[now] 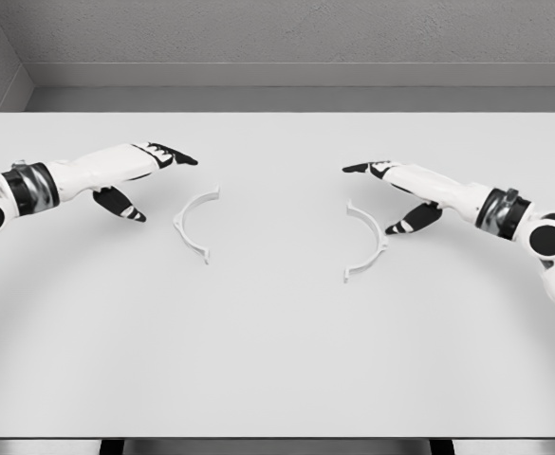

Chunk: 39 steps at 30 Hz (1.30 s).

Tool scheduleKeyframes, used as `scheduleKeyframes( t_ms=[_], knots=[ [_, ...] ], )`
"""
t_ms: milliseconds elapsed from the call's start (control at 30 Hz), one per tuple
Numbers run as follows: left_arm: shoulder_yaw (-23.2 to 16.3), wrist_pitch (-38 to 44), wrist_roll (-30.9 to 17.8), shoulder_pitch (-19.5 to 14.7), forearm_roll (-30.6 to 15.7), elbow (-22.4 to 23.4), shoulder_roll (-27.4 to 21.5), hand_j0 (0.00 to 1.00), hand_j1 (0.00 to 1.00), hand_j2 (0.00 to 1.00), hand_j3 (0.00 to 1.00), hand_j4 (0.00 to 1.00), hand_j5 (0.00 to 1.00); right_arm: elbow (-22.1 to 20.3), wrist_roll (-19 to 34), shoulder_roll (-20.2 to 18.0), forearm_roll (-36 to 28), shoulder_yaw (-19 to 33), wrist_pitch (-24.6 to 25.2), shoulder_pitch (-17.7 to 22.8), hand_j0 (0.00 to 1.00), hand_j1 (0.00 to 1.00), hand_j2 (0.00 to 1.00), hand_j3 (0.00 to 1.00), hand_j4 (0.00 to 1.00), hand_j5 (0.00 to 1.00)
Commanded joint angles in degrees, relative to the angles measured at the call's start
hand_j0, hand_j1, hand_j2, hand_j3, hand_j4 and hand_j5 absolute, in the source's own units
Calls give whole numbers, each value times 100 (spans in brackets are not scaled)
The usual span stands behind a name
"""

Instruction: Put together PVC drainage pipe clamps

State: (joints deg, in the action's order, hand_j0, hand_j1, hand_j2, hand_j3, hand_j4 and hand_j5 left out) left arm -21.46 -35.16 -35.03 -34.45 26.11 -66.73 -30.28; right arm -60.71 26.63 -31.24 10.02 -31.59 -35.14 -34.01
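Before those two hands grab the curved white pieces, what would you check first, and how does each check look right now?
1. Left clamp half lies flat on the table: ok.
2. Right clamp half lies flat, apart from the other: ok.
3. Left hand open, holding nothing: ok.
4. Right hand open, holding nothing: ok.
5. Halves curve toward each other for mating: ok.
6. Hands touching the halves: not ok.

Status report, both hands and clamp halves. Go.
Left hand open, holding nothing. Right hand open, holding nothing. Left clamp half and right clamp half flat on table, apart, unjoined. Nothing between them.
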Motion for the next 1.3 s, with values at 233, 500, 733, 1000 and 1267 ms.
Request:
scheduleKeyframes(
  t_ms=[233,500,733,1000,1267],
  knots=[
    [-86,16,3,0,0,-6,215,100,100,100,100,100,100,-213,-9,-638,-35,637,14,167,100,100,100,100,100,100],
    [-165,16,3,9,0,-24,276,100,100,100,100,100,100,-837,-9,-655,-35,636,14,519,100,100,100,100,100,100],
    [-183,16,3,9,9,-24,364,100,100,100,100,100,100,-1277,-8,-611,-26,637,14,862,100,100,100,100,100,100],
    [-288,16,3,35,140,-15,522,100,100,100,100,100,100,-1338,0,-550,-35,601,14,949,100,100,100,100,100,100],
    [-402,16,3,35,299,-41,769,100,100,100,100,100,100,-1241,18,-401,-18,593,14,949,100,100,100,100,100,100]
  ],
)
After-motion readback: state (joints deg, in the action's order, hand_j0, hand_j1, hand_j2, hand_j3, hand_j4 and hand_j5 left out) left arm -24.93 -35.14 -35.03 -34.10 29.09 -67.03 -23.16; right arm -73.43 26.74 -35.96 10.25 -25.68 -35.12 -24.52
